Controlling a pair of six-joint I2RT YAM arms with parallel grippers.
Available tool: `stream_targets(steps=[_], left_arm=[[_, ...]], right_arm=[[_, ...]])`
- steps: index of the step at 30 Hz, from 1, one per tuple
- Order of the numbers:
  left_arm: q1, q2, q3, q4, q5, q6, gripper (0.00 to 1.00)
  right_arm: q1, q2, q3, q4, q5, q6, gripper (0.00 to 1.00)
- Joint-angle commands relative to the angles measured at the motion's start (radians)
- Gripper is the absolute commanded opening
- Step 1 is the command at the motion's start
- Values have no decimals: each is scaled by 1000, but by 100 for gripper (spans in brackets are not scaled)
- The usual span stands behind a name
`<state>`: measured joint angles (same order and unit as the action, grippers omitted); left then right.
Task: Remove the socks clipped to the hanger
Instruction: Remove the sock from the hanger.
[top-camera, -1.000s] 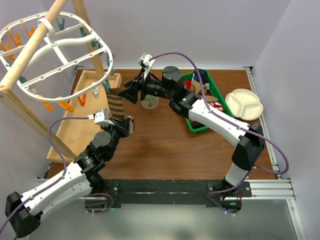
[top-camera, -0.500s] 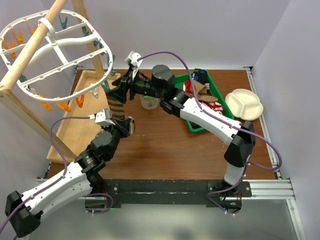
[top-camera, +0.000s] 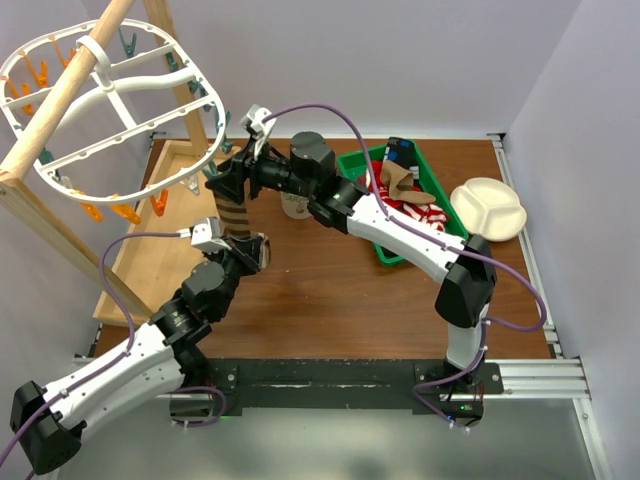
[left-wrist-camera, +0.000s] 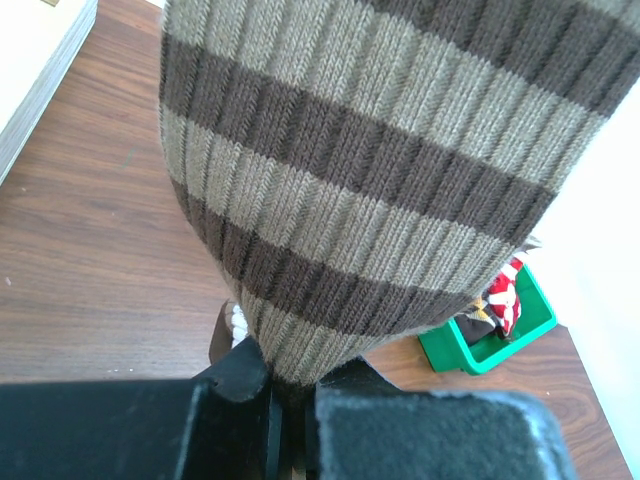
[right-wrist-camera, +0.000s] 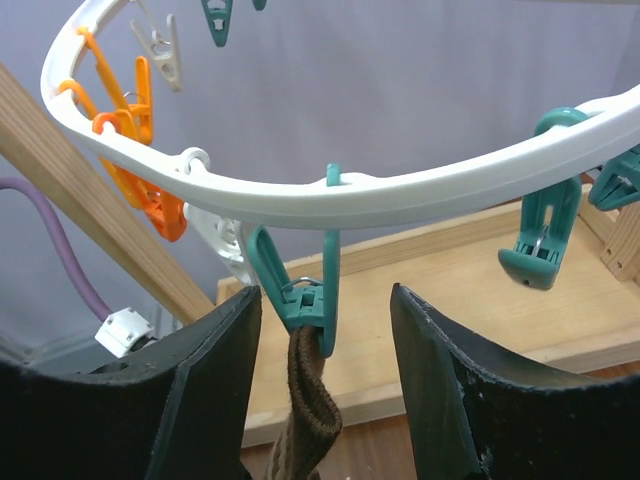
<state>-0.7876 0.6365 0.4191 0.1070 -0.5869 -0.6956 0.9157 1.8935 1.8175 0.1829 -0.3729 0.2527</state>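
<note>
A brown-and-tan striped sock (top-camera: 235, 212) hangs by its cuff (right-wrist-camera: 312, 400) from a teal clip (right-wrist-camera: 300, 295) on the white oval hanger (top-camera: 100, 90). My left gripper (left-wrist-camera: 290, 385) is shut on the sock's lower end (left-wrist-camera: 370, 180), and it shows below the sock in the top view (top-camera: 240, 240). My right gripper (right-wrist-camera: 325, 292) is open. Its left finger (right-wrist-camera: 215, 370) touches the clip; its right finger stands apart from it, both just under the hanger's rim (right-wrist-camera: 330, 195). In the top view the right gripper (top-camera: 222, 180) sits at the hanger's near right edge.
A green bin (top-camera: 352, 160) holding several socks stands right of centre, with a white divided plate (top-camera: 488, 208) beyond it. A cup (top-camera: 297, 205) sits under the right arm. The wooden pole frame (top-camera: 60, 95) and its base board (top-camera: 150, 250) fill the left side. Orange clips (top-camera: 125, 212) dangle from the hanger.
My right arm has swung left toward the hanger, bringing its open jaws around the teal clip. The left gripper has kept its hold on the sock.
</note>
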Motion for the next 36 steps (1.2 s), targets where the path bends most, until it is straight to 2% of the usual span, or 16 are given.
stream_targets(steps=[1, 15, 16, 18, 20, 23, 36], left_arm=[[4, -8, 46, 19, -7, 10, 0], [4, -9, 44, 14, -7, 8, 0], [2, -11, 46, 11, -7, 8, 0], [4, -14, 46, 10, -7, 10, 0], [2, -17, 44, 5, -7, 10, 0], [2, -23, 43, -9, -10, 1, 0], [2, -64, 21, -95, -24, -48, 0]], right_arm=[[3, -8, 45, 95, 48, 29, 56], [6, 22, 77, 142, 52, 76, 50], [8, 24, 78, 141, 54, 76, 41], [8, 26, 78, 141, 51, 77, 34], [9, 24, 77, 141, 55, 77, 16], [14, 19, 72, 138, 65, 74, 0], [18, 16, 77, 130, 75, 65, 0]])
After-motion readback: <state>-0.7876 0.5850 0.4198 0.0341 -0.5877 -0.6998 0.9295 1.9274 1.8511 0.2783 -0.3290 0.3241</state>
